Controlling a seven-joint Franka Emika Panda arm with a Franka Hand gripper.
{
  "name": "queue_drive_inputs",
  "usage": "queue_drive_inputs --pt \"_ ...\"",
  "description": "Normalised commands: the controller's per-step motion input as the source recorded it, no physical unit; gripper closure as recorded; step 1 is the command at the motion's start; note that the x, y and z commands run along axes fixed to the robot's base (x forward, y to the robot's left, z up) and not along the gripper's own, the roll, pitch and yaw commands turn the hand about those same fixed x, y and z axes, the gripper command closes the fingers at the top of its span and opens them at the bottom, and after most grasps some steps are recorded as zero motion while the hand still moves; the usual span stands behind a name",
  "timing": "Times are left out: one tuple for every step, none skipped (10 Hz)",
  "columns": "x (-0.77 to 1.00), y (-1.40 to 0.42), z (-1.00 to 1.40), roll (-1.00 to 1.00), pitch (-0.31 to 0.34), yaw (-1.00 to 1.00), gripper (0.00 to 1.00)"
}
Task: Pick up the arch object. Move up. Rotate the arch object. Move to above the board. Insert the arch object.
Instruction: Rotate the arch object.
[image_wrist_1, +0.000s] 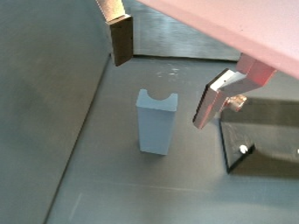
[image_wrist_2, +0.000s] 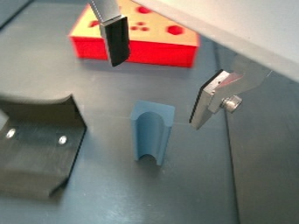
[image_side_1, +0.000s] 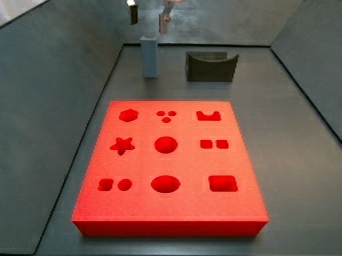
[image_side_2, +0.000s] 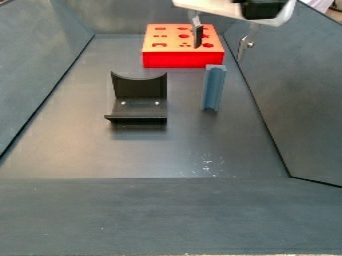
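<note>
The arch object (image_wrist_1: 156, 122) is a pale blue-grey block standing upright on the dark floor, with a rounded notch in its top end. It shows in both wrist views (image_wrist_2: 152, 131) and both side views (image_side_1: 150, 55) (image_side_2: 213, 88). My gripper (image_wrist_1: 162, 92) is open and empty, hanging above the block with one finger on each side of it and not touching it (image_wrist_2: 158, 93). In the side views the gripper (image_side_1: 148, 15) (image_side_2: 221, 42) is well above the block's top. The red board (image_side_1: 167, 170) (image_side_2: 181, 45) (image_wrist_2: 135, 48) lies flat, apart from the block.
The dark fixture (image_side_1: 209, 65) (image_side_2: 136, 97) stands on the floor beside the arch object and also shows in the wrist views (image_wrist_1: 257, 131) (image_wrist_2: 35, 144). Sloping grey walls (image_side_2: 40, 90) enclose the floor on both sides.
</note>
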Motion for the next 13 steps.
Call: queue_drive_inputs --pt "0.04 0.0 -0.03 -0.01 0.007 1.0 0.0" --pt "0.04 0.0 -0.03 -0.02 0.008 1.0 0.0" --pt "0.04 0.0 -0.03 -0.02 0.009 1.0 0.0" --pt "0.04 0.0 -0.03 -0.02 0.011 1.0 0.0" --pt "0.04 0.0 -0.03 -0.02 0.012 1.0 0.0" --pt "0.04 0.0 -0.03 -0.03 0.015 1.0 0.0" --pt "0.04 0.0 -0.03 -0.03 0.018 0.9 0.0" --pt "0.04 0.0 -0.03 -0.03 0.018 0.66 0.0" --pt "0.04 0.0 -0.03 -0.03 0.018 0.51 0.0" --pt "0.04 0.0 -0.03 -0.03 0.018 0.25 0.0" --pt "0.0 0.0 -1.0 -0.03 0.018 0.19 0.0" --pt "0.01 0.0 -1.0 -0.03 0.008 0.12 0.0" --pt "0.03 0.0 -1.0 -0.03 -0.016 0.08 0.0"
